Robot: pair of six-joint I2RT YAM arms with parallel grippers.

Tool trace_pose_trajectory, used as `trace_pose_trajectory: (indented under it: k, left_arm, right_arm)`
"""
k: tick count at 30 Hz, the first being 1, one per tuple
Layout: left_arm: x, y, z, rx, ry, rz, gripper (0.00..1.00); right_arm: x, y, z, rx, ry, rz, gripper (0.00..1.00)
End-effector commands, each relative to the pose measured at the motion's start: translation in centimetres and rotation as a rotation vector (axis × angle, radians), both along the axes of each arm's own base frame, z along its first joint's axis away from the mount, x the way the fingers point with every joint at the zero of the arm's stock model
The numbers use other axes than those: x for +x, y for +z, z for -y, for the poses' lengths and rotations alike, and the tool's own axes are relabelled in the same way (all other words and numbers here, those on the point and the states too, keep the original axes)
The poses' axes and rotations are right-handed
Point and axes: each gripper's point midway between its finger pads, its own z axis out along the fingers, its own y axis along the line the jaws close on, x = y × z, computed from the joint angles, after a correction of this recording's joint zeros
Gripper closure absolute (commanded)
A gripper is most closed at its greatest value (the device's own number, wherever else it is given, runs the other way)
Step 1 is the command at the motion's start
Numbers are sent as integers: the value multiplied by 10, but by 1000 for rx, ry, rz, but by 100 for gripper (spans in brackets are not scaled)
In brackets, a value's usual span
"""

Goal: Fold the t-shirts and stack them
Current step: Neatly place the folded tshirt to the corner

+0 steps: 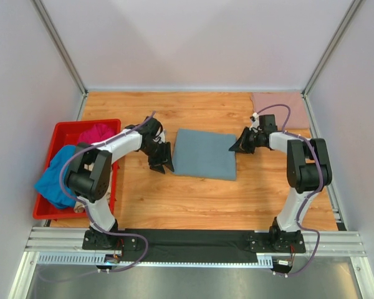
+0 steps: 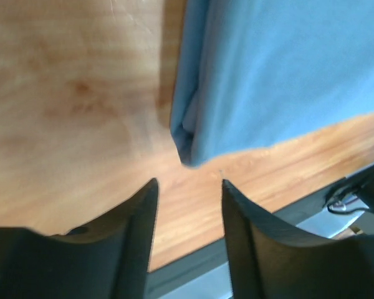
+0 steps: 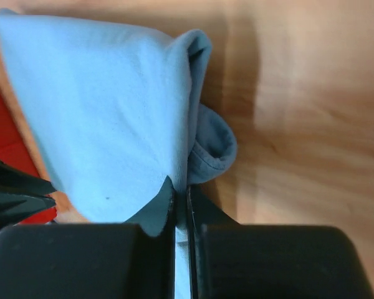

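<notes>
A slate grey-blue t-shirt (image 1: pixel 204 153) lies folded into a rectangle in the middle of the table. My right gripper (image 1: pixel 234 148) is at its right edge, and in the right wrist view the gripper (image 3: pixel 179 196) is shut on a pinch of the shirt's (image 3: pixel 106 106) edge, with a hem loop bulging beside it. My left gripper (image 1: pixel 162 167) sits at the shirt's near left corner. In the left wrist view it (image 2: pixel 188 184) is open, with bare wood between the fingers and the shirt corner (image 2: pixel 274 75) just ahead, untouched. A dusty-pink t-shirt (image 1: pixel 277 103) lies flat at the back right.
A red plastic bin (image 1: pixel 65 134) stands at the left edge, holding a bright blue t-shirt (image 1: pixel 55 180) that hangs over its left rim and a magenta t-shirt (image 1: pixel 96 132). Grey walls enclose the table. A black strip and a metal rail run along the near edge.
</notes>
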Motion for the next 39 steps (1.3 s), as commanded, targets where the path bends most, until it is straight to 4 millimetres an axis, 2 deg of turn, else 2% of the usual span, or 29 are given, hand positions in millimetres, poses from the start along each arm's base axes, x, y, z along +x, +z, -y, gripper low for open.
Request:
trace_pose_trajectory:
  k: [1,3,4,5,6,7,8,10,12,13,15,16,19,20,21,22,23,25,26,31,33,34,36,38,39]
  left_arm:
    - [12,36,3,-45,71,69,46]
    - [23,38,2,-37,70,91,44]
    - [27,36,-4,-16,66,86,43]
    - [41,44,-4,-18,70,119,43]
    - [47,37,-5,-10,69,108,43]
    - [63,46,-5,-34,69,149,43]
    - [71,44,-3,-49,68,151,44]
    - [88,53,2,-87,51,202,44]
    - [104,67,13,-138,25,249,46]
    - [111,71,18,-162,22,271,46]
    - [116,75,26,-205,12,276,50]
    - [118,76,29,-222,17,279,51]
    - [113,73,35,-270,13,264,52]
    - [111,73,36,-286,9,262,52]
    - [108,72,38,-300,3,256,52]
    - [107,71,40,-314,-3,258,52]
    - [101,65,41,-320,-10,235,52]
    - [96,54,38,-312,-17,214,52]
    - [94,49,38,-307,-20,205,52]
    - [85,21,32,-276,-29,160,52]
    - [81,14,30,-262,-41,137,53]
    - [82,18,31,-264,-45,142,53]
    - [81,28,29,-256,-59,154,53]
    - [87,47,26,-238,-63,200,52]
    - [82,50,22,-215,-63,190,51]
  right_arm:
    - [31,29,-17,134,164,191,99]
    - [35,28,-17,138,172,178,89]
    - [35,28,-16,135,175,162,79]
    - [35,26,-14,126,187,125,57]
    - [35,25,-12,122,188,103,51]
    - [34,25,-10,114,187,81,49]
    - [30,20,-1,60,165,37,46]
    - [33,28,11,3,133,24,45]
    - [29,47,17,-16,97,13,44]
    - [30,51,31,-35,59,4,44]
    - [18,60,47,-126,-7,-42,46]
    - [10,67,51,-145,-29,-66,51]
    - [-6,78,41,-111,-30,-70,59]
    - [-10,82,32,-66,-7,-63,65]
    - [-18,84,13,-33,41,-53,67]
    - [-24,86,3,5,57,-50,69]
    - [-35,79,-12,54,95,-57,71]
    - [-45,67,-22,89,113,-72,73]
    - [-50,54,-25,100,121,-72,73]
    - [-51,-1,-12,47,82,-130,71]
    - [-47,-10,-7,38,70,-127,69]
    - [-46,-12,-5,38,67,-132,67]
    - [-41,-1,-8,54,81,-104,64]
    - [-35,20,-8,61,83,-56,57]
    - [-31,29,-8,55,83,-29,55]
